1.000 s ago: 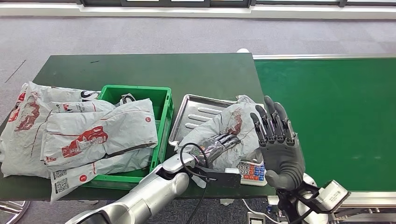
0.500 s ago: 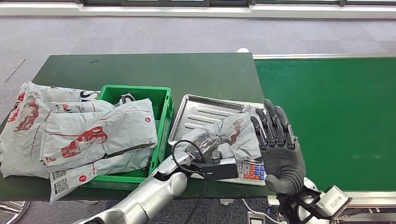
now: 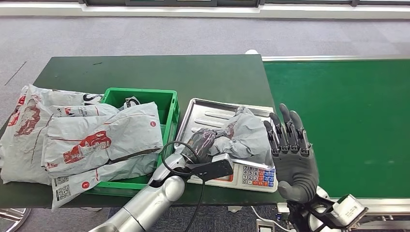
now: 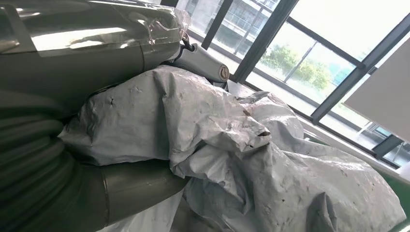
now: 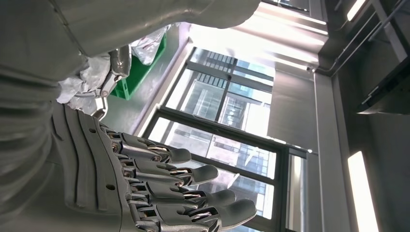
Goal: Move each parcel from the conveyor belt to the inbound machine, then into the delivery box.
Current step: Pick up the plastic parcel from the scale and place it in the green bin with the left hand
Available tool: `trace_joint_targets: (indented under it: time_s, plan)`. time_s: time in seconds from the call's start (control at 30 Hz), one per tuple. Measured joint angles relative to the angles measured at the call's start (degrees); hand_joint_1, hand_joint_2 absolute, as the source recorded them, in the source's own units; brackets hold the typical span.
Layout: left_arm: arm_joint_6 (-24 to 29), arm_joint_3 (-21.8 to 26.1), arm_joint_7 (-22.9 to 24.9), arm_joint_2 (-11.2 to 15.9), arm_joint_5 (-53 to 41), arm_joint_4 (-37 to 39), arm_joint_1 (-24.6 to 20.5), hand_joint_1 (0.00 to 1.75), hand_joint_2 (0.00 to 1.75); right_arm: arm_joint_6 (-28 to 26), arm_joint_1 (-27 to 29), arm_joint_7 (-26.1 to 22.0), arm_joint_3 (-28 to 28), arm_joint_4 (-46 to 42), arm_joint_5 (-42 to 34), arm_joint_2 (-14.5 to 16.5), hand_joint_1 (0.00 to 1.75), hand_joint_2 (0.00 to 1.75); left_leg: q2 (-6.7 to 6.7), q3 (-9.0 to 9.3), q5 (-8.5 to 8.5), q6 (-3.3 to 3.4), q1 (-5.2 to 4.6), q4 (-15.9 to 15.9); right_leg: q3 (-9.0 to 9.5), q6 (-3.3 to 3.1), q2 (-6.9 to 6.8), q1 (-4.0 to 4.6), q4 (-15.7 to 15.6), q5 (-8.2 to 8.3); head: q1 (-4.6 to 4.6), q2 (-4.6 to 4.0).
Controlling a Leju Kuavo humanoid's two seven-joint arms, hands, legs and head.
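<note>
A crumpled grey parcel with red print lies bunched on the steel tray of the inbound scale. My left hand grips the parcel's left end, fingers curled into the plastic. In the left wrist view the parcel bulges over my left hand, hiding most of the fingers. My right hand stands upright just right of the scale, fingers straight and apart, holding nothing. The right wrist view shows those fingers spread against the windows.
The scale's keypad faces the table's front edge. A green crate left of the scale holds several grey parcels, which spill over the table's left side. The green conveyor belt runs on the right.
My left hand has curled shut on the parcel and drawn it leftward, bunching it up and uncovering the scale's keypad. My right hand has stayed still.
</note>
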Motion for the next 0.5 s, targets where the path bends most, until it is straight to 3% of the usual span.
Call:
trace_joint_targets:
  time_s: [0.5]
  plan:
    - [-0.02,0.56,-0.16,0.91,0.22,-2.26,1.04,1.75,1.75,0.00,0.25,-0.07,0.00,0.00,0.00,0.00,0.00,1.75,0.00,-0.02,0.00,0.00,0.00,0.00,-0.03,0.00,0.00,0.00,0.00,0.00,0.00,0.00]
